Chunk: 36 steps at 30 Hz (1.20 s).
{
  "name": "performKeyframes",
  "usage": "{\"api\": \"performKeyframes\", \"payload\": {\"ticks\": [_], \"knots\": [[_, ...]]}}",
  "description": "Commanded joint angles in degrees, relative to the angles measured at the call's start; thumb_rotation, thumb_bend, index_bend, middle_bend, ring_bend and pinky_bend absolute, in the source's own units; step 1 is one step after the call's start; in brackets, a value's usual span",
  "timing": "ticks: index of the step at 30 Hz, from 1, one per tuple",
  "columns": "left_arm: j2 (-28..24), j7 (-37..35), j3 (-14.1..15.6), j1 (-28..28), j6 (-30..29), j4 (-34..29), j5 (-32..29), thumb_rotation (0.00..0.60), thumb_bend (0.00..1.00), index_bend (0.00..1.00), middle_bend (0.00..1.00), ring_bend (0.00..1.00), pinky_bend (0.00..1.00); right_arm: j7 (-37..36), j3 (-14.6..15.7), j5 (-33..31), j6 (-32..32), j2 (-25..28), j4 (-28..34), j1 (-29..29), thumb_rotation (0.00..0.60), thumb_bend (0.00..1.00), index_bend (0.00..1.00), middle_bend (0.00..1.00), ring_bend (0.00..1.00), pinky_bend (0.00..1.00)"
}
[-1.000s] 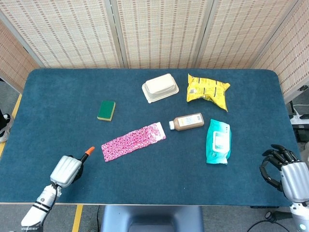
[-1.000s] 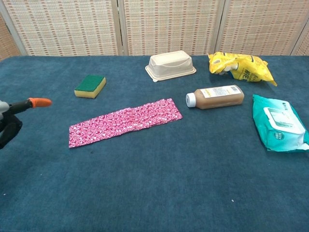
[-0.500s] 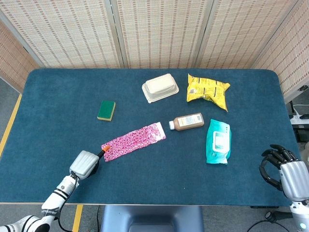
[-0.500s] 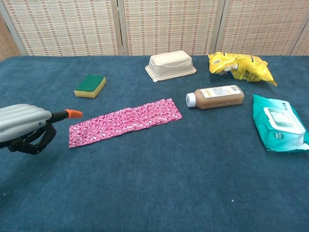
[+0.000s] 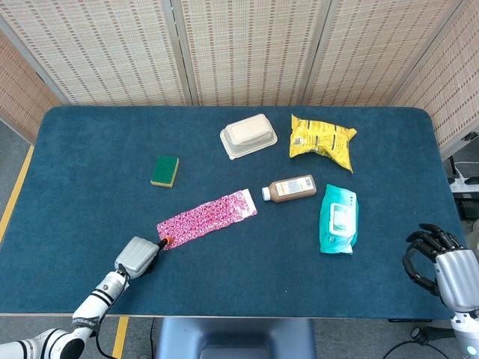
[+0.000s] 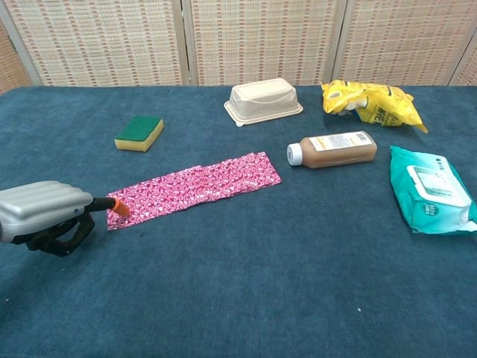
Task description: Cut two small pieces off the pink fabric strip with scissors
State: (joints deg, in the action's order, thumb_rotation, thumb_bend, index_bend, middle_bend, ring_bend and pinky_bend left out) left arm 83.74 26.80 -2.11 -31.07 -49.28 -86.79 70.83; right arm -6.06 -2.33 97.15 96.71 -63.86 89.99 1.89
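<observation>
The pink patterned fabric strip [image 5: 207,218] [image 6: 195,187] lies flat and slanted at the table's middle. My left hand [image 5: 138,256] [image 6: 41,216] sits just off the strip's left end and grips the scissors [image 6: 63,231] by their black handles. The scissors' orange tip [image 5: 166,241] [image 6: 118,206] lies at the strip's left corner; whether the blades are apart is hidden. My right hand [image 5: 441,268] hangs off the table's front right corner, fingers curled in and holding nothing; the chest view does not show it.
A green sponge [image 5: 165,170] lies behind the strip's left end. A brown bottle [image 5: 292,188] lies off its right end, with a teal wipes pack [image 5: 339,218] beyond. A beige lidded box [image 5: 248,135] and a yellow snack bag [image 5: 322,140] sit at the back.
My left hand has moved right and inward with the scissors. Their orange tip went from well left of the strip to the strip's left corner. The right hand has stayed put.
</observation>
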Motion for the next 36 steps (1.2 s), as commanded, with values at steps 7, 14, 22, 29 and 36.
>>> {"api": "performKeyframes", "payload": {"ticks": [7, 14, 22, 29, 36], "knots": [[-0.62, 1.76, 1.06, -0.12, -1.51, -0.21, -1.84, 0.600, 0.82, 0.21, 0.69, 0.77, 0.67, -0.02, 0.10, 0.05, -0.22, 0.07, 0.07, -0.01, 0.600, 0.32, 0.33, 0.41, 0.23, 0.36], [-2.11, 2.91, 2.49, 0.92, -3.30, 0.02, -3.20, 0.600, 0.82, 0.22, 0.69, 0.77, 0.67, 0.17, 0.23, 0.04, -0.57, 0.10, 0.19, 0.02, 0.600, 0.32, 0.33, 0.41, 0.23, 0.36], [-3.83, 2.52, 3.85, 2.46, -4.34, 2.19, -5.13, 0.600, 0.83, 0.22, 0.69, 0.77, 0.67, 0.49, 0.36, 0.01, -1.02, 0.03, 0.25, 0.08, 0.600, 0.32, 0.33, 0.41, 0.23, 0.36], [-4.32, 2.94, 3.63, 3.87, -5.97, 5.01, -8.22, 0.600, 0.83, 0.22, 0.69, 0.77, 0.67, 0.64, 0.40, 0.03, -1.09, 0.05, 0.38, 0.06, 0.600, 0.32, 0.33, 0.41, 0.23, 0.36], [-3.18, 4.28, 2.09, 4.53, -9.28, 5.60, -9.68, 0.600, 0.83, 0.14, 0.69, 0.77, 0.67, 0.85, 0.42, -0.20, -1.48, 0.07, 0.52, 0.11, 0.600, 0.32, 0.33, 0.41, 0.23, 0.36]]}}
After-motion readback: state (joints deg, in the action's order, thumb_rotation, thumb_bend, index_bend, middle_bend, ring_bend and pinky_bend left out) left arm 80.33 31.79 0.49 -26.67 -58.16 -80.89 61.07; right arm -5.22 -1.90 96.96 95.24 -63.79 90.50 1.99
